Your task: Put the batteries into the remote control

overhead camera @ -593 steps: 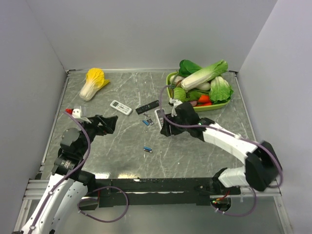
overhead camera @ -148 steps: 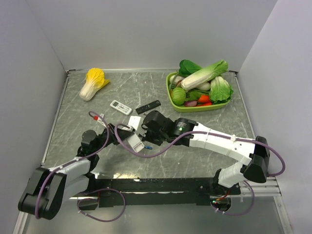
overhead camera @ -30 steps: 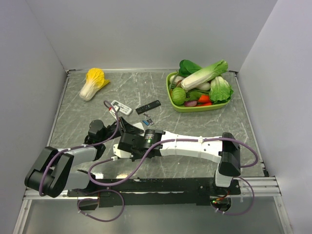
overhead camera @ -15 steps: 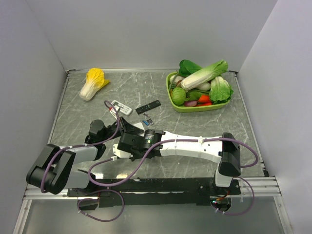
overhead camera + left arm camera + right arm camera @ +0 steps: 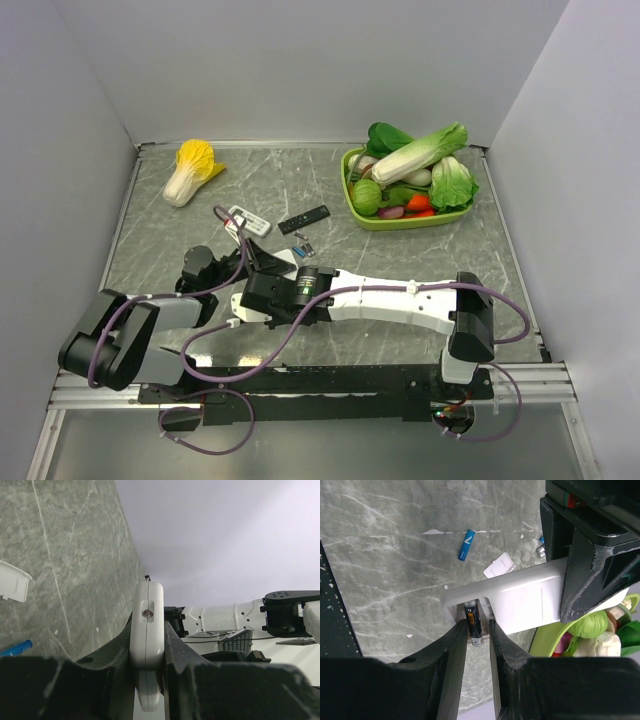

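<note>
Step in hand: seating 1 battery (image 5: pixel 472 620) in the remote control's (image 5: pixel 522 599) open bay. The left gripper (image 5: pixel 148 641) clamps the remote control edgewise above the table. The right gripper (image 5: pixel 477 630) stands narrow astride the cell; whether it grips cannot be told. Next move, as judged: press the cell flat, then fetch the spare battery (image 5: pixel 466 545) lying at 12 o'clock.

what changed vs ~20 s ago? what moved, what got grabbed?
The remote control went from beside the green tray to the near-left and is now clamped edgewise in the left gripper. The right gripper swung across to it and now straddles a battery sitting in the open compartment. Unchanged: small white remote, black remote, yellow cabbage and the tray.
</note>
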